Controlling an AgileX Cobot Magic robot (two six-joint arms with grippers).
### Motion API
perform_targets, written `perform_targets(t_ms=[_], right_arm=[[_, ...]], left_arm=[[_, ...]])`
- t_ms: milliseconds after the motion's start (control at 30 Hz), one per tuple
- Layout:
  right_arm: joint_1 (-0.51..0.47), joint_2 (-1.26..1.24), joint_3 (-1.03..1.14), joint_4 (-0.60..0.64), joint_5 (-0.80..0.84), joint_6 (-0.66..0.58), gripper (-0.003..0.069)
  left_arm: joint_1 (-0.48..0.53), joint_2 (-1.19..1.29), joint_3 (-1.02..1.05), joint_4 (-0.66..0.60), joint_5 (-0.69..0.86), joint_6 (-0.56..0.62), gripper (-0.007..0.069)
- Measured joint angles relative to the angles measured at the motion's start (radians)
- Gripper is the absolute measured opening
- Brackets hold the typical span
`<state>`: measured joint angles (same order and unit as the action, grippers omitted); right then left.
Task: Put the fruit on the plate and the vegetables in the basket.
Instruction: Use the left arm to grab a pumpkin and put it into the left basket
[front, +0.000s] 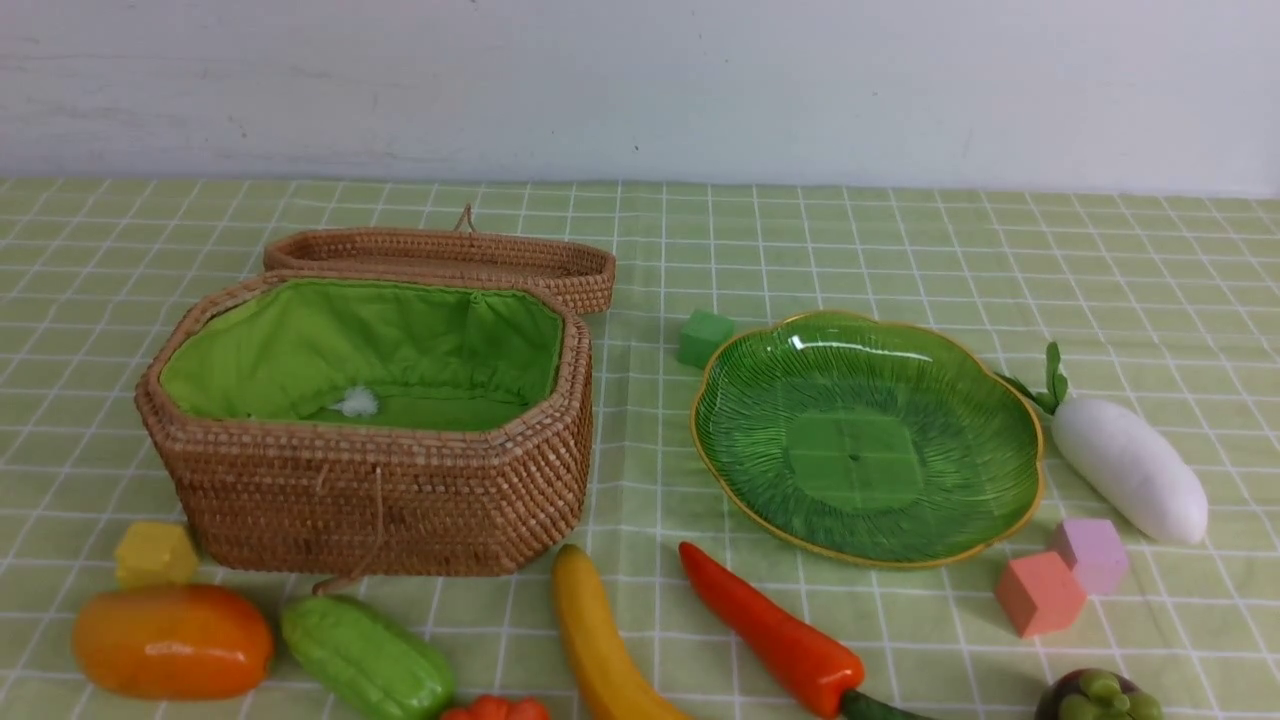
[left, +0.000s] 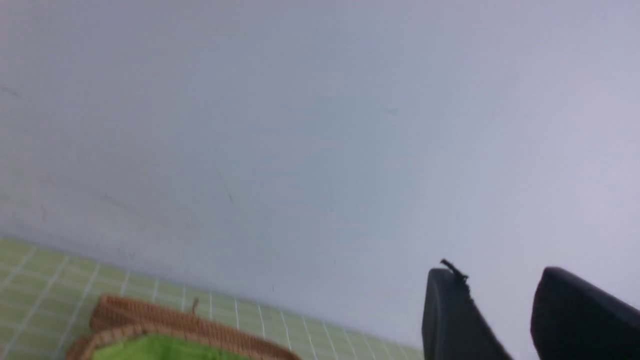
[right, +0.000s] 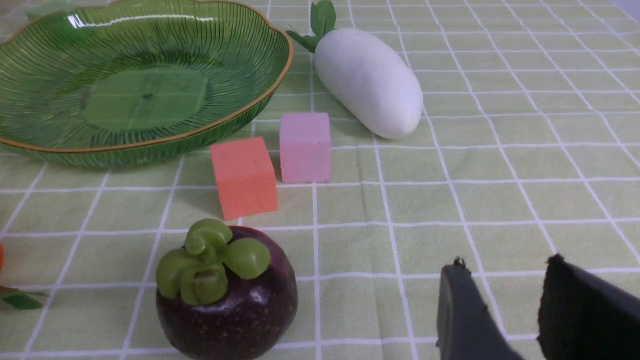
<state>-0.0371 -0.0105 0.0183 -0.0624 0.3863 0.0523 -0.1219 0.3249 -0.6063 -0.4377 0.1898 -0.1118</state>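
**Both hands part-open and holding nothing; fruit and veg all out on the counter**

Clock directions are as I see them in the front view, with 12 at the far wall.

- My left hand (left: 500, 272) is up in the air facing the wall (left: 320, 125). Its jaws stand apart with a clear gap and grip nothing.
- My right hand (right: 505, 265) is low over the counter (front: 900, 250) with the same gap and grips nothing. The mangosteen (right: 227, 295) is close in front of it, not touched.
- The basket (front: 380, 500) is at 9 and the plate (front: 860, 440) at 3, well apart.
- The basket's lid (front: 450, 255) is folded back at its 12. A white tuft (front: 357, 402) lies on the green lining.
- Around the basket:
  - yellow cube (front: 155, 553) at 8, just beside the wall
  - mango (front: 172, 640) at 7
  - gourd (front: 365, 655) at 6
  - banana (front: 600, 640) at 5
  - orange-red piece (front: 497, 709) between the gourd and the banana, cut off by the frame edge
- Around the plate:
  - green cube (front: 704, 336) at 10, just beside the rim
  - radish (front: 1130, 465) at 3, leaves near the rim
  - pink cube (front: 1092, 553) and orange cube (front: 1040, 593) at 4, side by side
  - mangosteen at 5, at the frame edge
  - chili (front: 775, 635) at 7, lying between the banana and the plate with its stem towards me
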Motion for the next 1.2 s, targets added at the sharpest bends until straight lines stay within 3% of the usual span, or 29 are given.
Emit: perform_targets(t_ms=[233,500,767,867,967,1200], right_arm=[[0.000,0.000,0.000,0.000,0.000,0.000,0.0242],[0.000,0.000,0.000,0.000,0.000,0.000,0.0242],[0.000,0.000,0.000,0.000,0.000,0.000,0.0242],[0.000,0.000,0.000,0.000,0.000,0.000,0.0242],[0.000,0.000,0.000,0.000,0.000,0.000,0.0242],[0.000,0.000,0.000,0.000,0.000,0.000,0.0242]], left_arm=[[0.000,0.232,-0.112,0.055,0.350,0.049,0.0239],[0.000,0.402,-0.113,0.056,0.560,0.066,0.0239],[-0.014,0.680,-0.325,0.039,0.923,0.291,0.0239],[-0.074,0.776,-0.377,0.044,0.961,0.342,0.0239],[-0.202,0.858,-0.384,0.067,0.949,0.342,0.0239],[-0.431,1.017,-0.384,0.198,0.838,0.136,0.0242]])
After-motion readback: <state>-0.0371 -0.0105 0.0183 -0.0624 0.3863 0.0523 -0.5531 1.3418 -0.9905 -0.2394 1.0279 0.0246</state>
